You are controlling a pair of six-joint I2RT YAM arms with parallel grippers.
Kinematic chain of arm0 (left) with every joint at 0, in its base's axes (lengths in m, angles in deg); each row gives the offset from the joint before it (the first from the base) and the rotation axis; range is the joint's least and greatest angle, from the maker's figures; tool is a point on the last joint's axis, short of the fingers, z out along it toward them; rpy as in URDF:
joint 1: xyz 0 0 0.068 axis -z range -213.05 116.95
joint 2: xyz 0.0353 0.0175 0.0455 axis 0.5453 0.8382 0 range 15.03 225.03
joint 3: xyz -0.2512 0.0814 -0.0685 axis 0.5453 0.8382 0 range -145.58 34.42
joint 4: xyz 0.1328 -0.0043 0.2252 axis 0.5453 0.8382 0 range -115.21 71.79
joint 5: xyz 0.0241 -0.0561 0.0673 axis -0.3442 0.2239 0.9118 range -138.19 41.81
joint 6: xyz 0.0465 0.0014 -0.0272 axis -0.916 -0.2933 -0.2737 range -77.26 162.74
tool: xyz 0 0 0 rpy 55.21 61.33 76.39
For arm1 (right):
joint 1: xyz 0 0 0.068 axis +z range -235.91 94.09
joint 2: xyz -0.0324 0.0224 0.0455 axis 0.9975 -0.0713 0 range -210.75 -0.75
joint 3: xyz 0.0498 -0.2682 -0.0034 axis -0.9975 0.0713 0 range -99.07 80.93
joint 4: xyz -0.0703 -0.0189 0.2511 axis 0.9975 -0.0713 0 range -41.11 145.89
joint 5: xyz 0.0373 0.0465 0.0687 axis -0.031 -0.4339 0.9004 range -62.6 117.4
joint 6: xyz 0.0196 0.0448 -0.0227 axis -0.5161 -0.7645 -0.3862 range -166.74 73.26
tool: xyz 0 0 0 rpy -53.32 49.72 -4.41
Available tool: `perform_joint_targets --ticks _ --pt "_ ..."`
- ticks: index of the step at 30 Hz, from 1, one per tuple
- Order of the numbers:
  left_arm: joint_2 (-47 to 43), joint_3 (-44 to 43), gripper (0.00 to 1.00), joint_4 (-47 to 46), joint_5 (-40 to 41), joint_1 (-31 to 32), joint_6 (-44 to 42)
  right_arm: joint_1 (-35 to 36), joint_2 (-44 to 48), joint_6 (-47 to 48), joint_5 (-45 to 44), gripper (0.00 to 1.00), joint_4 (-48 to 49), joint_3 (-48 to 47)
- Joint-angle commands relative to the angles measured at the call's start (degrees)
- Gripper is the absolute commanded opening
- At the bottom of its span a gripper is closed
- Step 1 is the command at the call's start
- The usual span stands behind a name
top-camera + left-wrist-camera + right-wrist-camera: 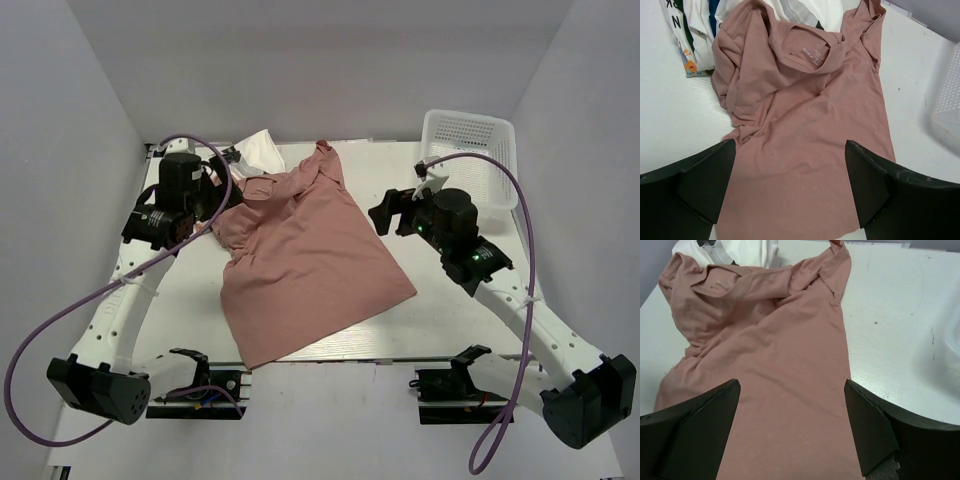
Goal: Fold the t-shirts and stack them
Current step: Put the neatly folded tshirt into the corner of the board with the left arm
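The dusty-pink t-shirt (300, 260) lies unfolded on the table, its body fairly flat and its collar end bunched at the back left. It also shows in the left wrist view (805, 115) and the right wrist view (770, 350). A white t-shirt with black print (262, 150) lies crumpled behind it, also in the left wrist view (690, 30), with a sliver of blue cloth (714, 10) in that heap. My left gripper (228, 190) is open and empty above the pink shirt's left side (790, 185). My right gripper (385, 215) is open and empty at its right edge (792, 425).
A white plastic mesh basket (470, 150) stands at the back right, behind my right arm; its side shows in the left wrist view (947, 100). Bare white table (450, 310) lies to the right of the pink shirt. Grey walls enclose the table.
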Motion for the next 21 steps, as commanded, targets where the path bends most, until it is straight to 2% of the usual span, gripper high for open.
perform_joint_targets --ticks 1,5,9,11,12,13,15,16,21 --pt "-2.42 2.3 1.0 -3.46 -0.13 0.03 -0.63 -0.18 2.66 -1.36 1.0 0.9 2.58 1.2" --pt "-5.31 4.32 1.0 -3.98 1.36 0.03 -0.02 -0.09 3.37 -1.27 6.27 0.9 7.23 5.06" --pt "-6.73 6.96 1.0 -5.22 4.35 0.03 0.77 0.26 -0.49 -2.49 12.86 0.9 10.05 3.68" --pt "-6.73 8.63 1.0 -6.35 4.35 0.03 0.78 1.22 -6.62 -3.73 14.71 0.9 8.65 1.22" --pt "-6.73 8.63 1.0 -6.36 4.35 0.03 1.56 1.57 -8.74 -4.43 13.5 0.9 6.82 0.08" --pt "-4.99 8.63 1.0 -5.05 4.88 0.03 2.7 2.62 -15.2 -3.22 12.35 0.9 5.32 -2.89" --pt "-2.96 7.23 1.0 -4.42 4.88 0.03 3.59 4.21 -19.46 -3.55 9.71 0.9 5.13 -4.32" --pt "-2.08 7.23 1.0 -5.73 3.32 0.03 3.59 4.56 -25.92 -3.38 9.79 0.9 4.69 -6.42" --pt "1.7 8.54 1.0 -9.86 2.6 0.03 3.59 8.08 -38.09 -2.94 7.25 0.9 5.92 -10.3"
